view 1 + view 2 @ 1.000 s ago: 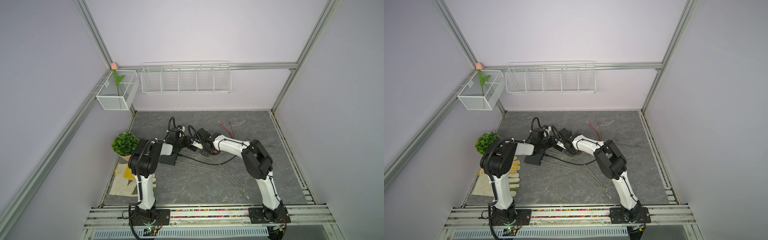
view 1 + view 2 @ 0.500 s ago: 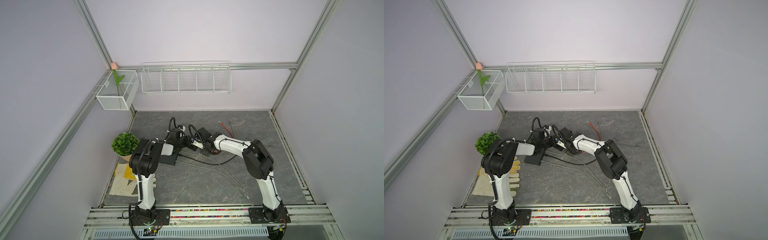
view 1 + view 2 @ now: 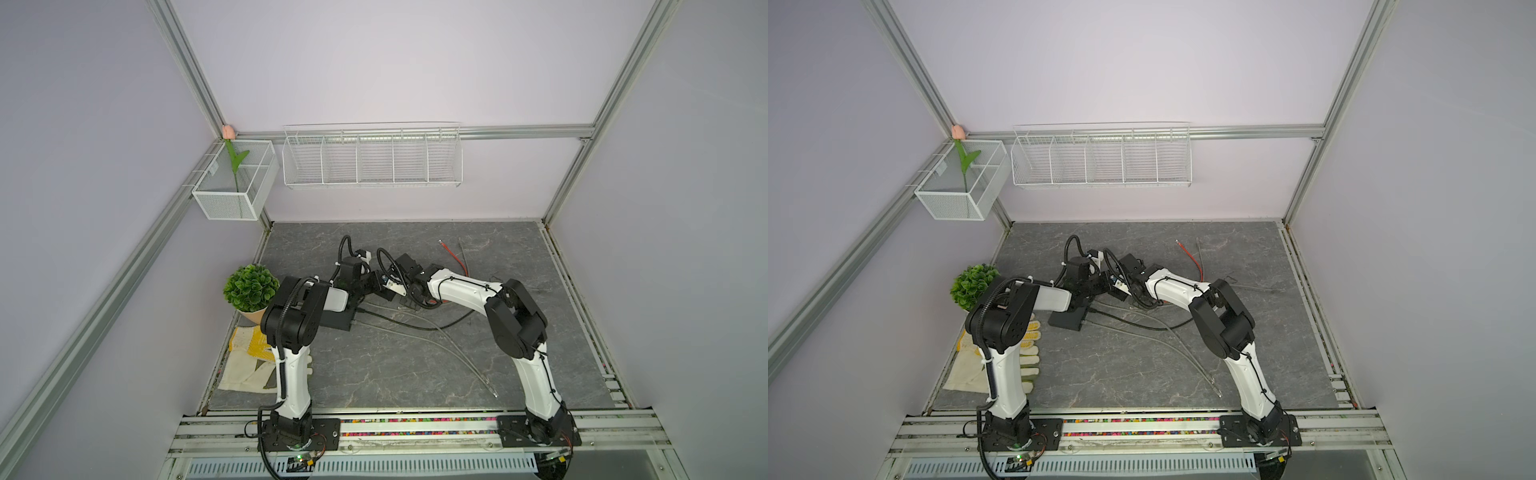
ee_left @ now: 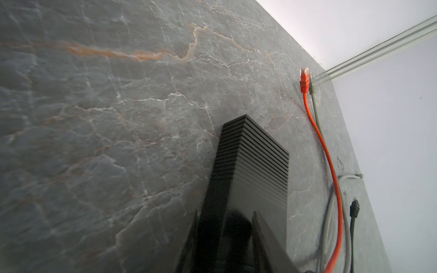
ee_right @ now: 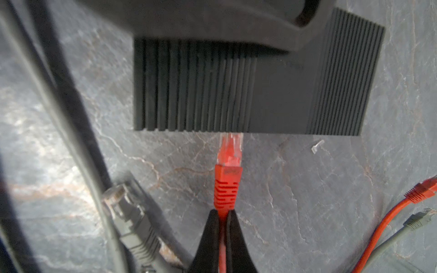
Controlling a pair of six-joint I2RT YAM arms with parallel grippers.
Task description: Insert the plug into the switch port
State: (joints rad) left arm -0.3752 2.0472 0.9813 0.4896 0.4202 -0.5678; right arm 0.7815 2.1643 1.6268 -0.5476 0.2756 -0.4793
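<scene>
So the right claw [image 5: 222,214] is clenched on the red cable [image 5: 222,248] right behind the boot of the red plug [image 5: 229,165], fingers pinched tight with only the cord between them. The plug points straight at the black ribbed switch [image 5: 236,94], and its clear tip is touching the switch's near edge. Most of the clear part shows outside, and the ports are hidden from the right wrist view, so I can't tell how far in it sits, if at all. The left claw [image 4: 225,212] is clamped across the switch, one dark finger down each side of the case, with the switch held up off the desk [image 4: 118,118], tilted. In both top views the two claws meet nose to nose at the switch, a bit left of the desk's middle. Loose stuff around: a grey plug [image 5: 127,212] lies on the desk just beside the right claw, next to a thick grey cable [image 5: 71,118], and a tiny clear plastic chip [image 5: 316,145] sits near the switch. The left wrist view shows a second red plug [image 4: 304,80] side by side with a pale grey connector [image 4: 312,88] near the desk's far edge, plus a black plug [image 4: 354,208]. A potted plant [image 3: 250,289] and a glove [image 3: 249,361] sit at the desk's left edge, well apart from the plug.
</scene>
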